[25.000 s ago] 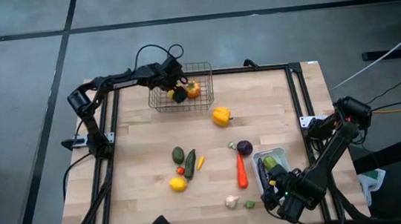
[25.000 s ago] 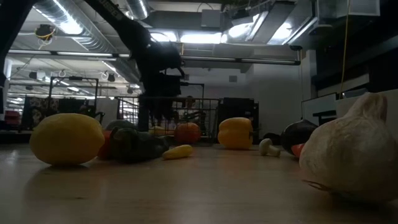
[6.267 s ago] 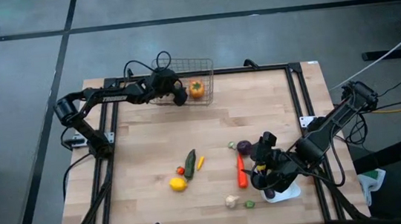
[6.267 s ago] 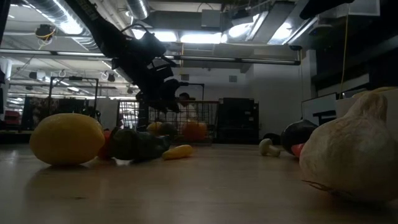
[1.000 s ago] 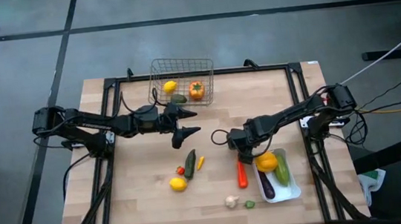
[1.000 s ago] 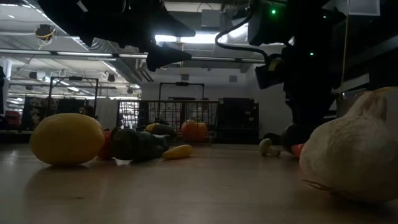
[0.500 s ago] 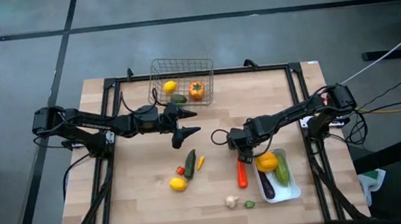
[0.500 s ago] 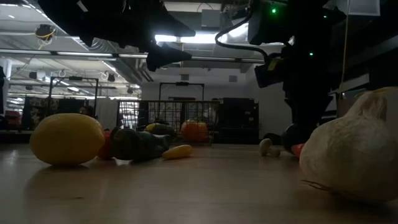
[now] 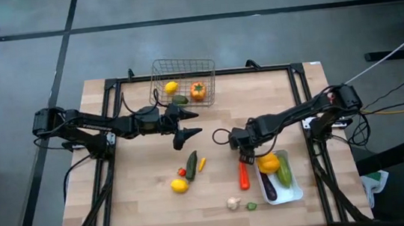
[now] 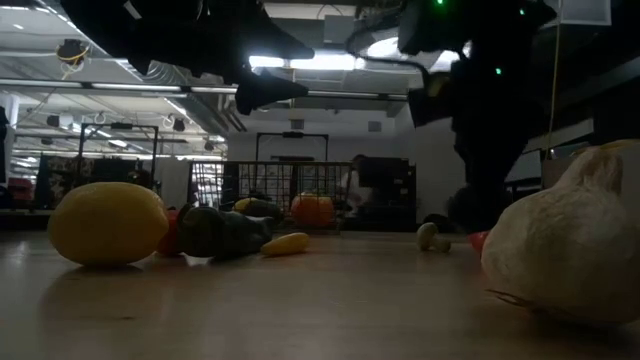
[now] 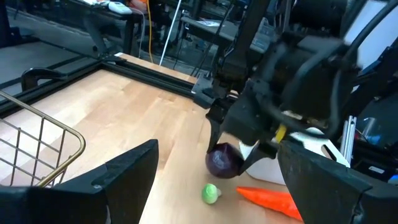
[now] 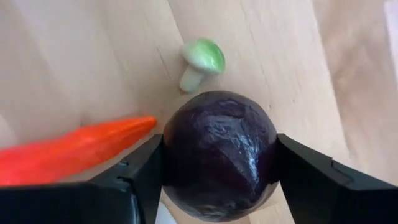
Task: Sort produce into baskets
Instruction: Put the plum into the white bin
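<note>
High view: right gripper (image 9: 245, 152) right of centre, tray (image 9: 294, 191) close at lower right, carrot (image 9: 243, 175) below.
Right wrist view: fingers (image 12: 134, 180) closed against purple ball (image 12: 219, 154), centred.
Left wrist view: left gripper (image 11: 211, 180) wide open, empty.

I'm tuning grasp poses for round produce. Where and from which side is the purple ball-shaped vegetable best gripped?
Across its widest middle, from above. The purple vegetable is near-spherical, so pads on opposite sides of its equator hold best. The right end effector already straddles it this way, clear of the carrot and green mushroom beside it.
</note>
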